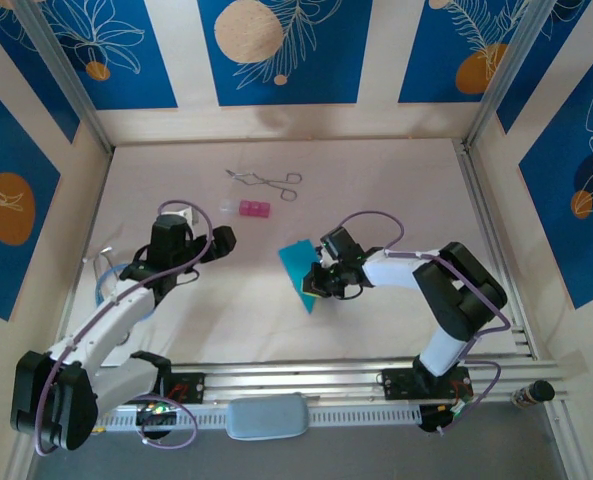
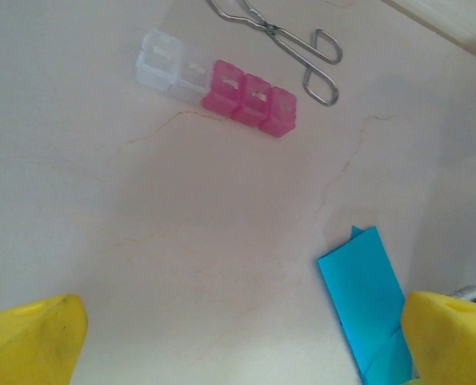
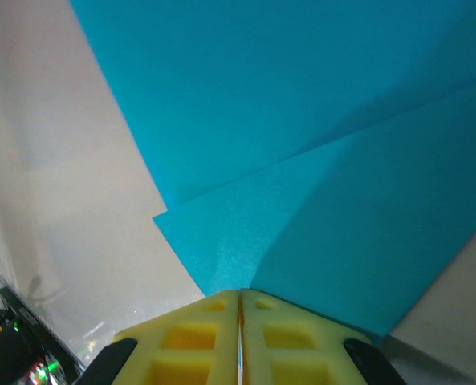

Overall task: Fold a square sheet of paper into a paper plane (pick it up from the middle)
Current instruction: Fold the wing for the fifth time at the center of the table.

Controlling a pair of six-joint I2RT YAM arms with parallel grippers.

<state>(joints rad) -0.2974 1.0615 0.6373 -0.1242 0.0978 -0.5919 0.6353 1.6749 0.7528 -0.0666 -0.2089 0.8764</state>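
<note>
The cyan-blue sheet of paper [image 1: 301, 268] lies mid-table, folded into a narrow layered shape with a point toward the near edge. My right gripper [image 1: 321, 280] sits at its right edge. In the right wrist view the yellow fingers [image 3: 197, 337] are pressed together, with the paper's edge at the fingertips and its crease running across beyond them. My left gripper [image 1: 221, 240] is off to the paper's left, apart from it. Its jaws [image 2: 238, 353] stand wide open over bare table, and the paper [image 2: 366, 297] lies next to the right finger [image 2: 450, 333].
Metal forceps [image 1: 266, 182] lie at the back of the table, with a small pink block [image 1: 254, 209] of compartments just in front of them. In the left wrist view the pink block [image 2: 250, 98] joins clear compartments [image 2: 169, 64]. A blue-rimmed object [image 1: 101, 285] sits beside the left arm.
</note>
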